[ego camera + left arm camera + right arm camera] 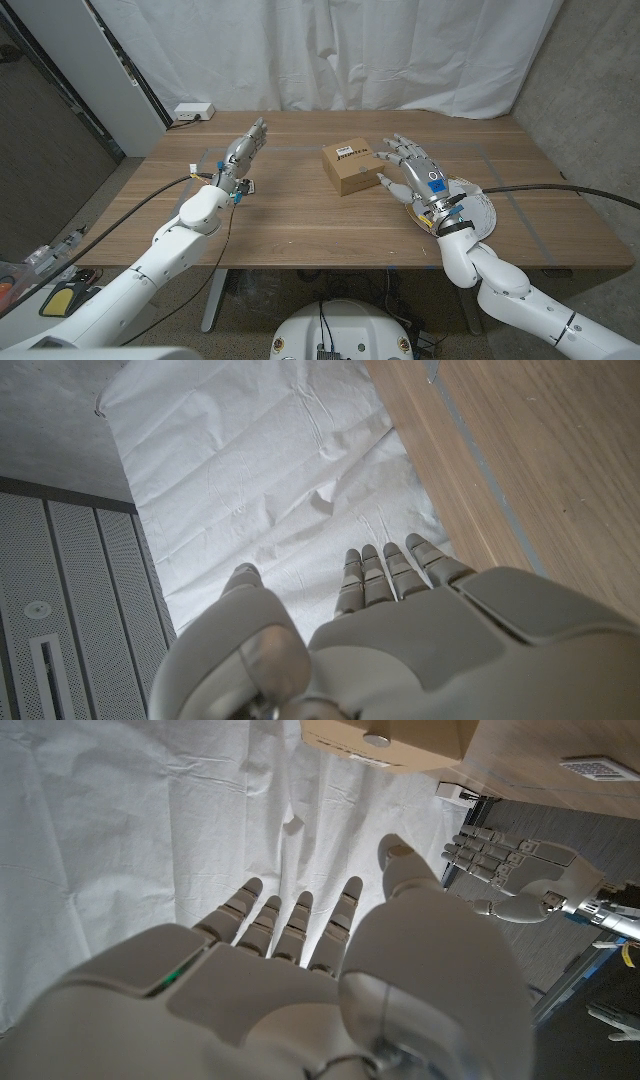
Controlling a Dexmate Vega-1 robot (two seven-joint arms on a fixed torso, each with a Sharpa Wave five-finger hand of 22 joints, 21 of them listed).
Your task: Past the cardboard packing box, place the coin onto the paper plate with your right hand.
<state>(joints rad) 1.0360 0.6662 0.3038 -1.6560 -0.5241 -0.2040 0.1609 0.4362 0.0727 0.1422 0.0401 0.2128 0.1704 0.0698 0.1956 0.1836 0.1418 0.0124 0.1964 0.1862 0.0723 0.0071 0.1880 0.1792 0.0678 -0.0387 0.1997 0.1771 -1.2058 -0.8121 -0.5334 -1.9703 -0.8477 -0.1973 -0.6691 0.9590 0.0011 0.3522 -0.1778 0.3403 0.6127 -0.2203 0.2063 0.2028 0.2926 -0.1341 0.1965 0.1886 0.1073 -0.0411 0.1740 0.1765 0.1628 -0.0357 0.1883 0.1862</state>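
A cardboard packing box [350, 168] with a printed label stands at the table's middle. In the right wrist view a small round silvery coin [377, 739] sits on the box [385, 740]; I cannot make it out in the head view. My right hand [415, 177] is raised just right of the box, fingers spread and pointing toward it, holding nothing. The white paper plate [484, 207] lies on the table under and behind that hand's wrist. My left hand [243, 152] is lifted over the table's left part, fingers straight, holding nothing, and shows across the table as the left hand [512, 880].
A white power strip [191, 112] lies at the table's far left corner. A white curtain [350, 50] hangs behind the table. Thin tape lines [500, 160] run over the wood. Grey panels [60, 110] stand at the left.
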